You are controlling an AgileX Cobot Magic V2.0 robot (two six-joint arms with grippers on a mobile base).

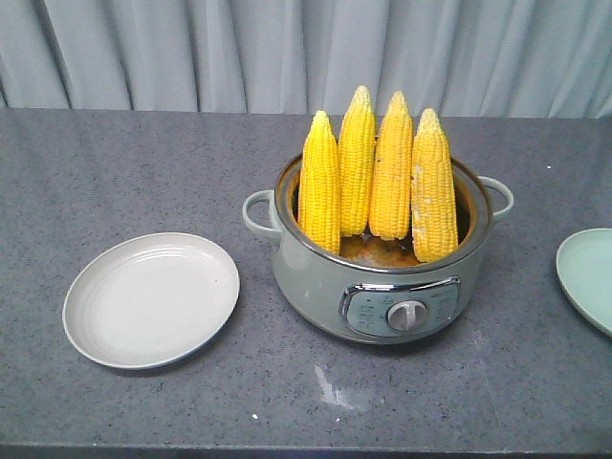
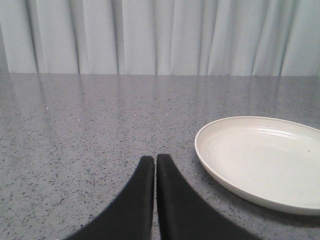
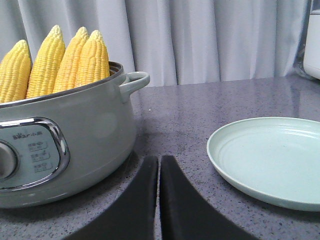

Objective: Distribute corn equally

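Note:
Several yellow cobs of corn [image 1: 356, 177] stand upright, tips up, inside a grey-green electric pot [image 1: 316, 287] in the middle of the counter; the right wrist view shows the corn [image 3: 47, 62] above the pot [image 3: 95, 135]. A white plate [image 1: 151, 298] lies left of the pot and a pale green plate [image 1: 588, 275] lies at the right edge. My left gripper [image 2: 155, 159] is shut and empty, low over the counter left of the white plate [image 2: 265, 160]. My right gripper [image 3: 159, 159] is shut and empty, between the pot and the green plate [image 3: 270, 160].
The grey speckled counter [image 1: 115, 163] runs back to a grey curtain [image 1: 287, 48]. The pot has side handles [image 1: 256, 212] and a front control dial [image 1: 406, 314]. A white object [image 3: 314, 45] shows at the far right of the right wrist view.

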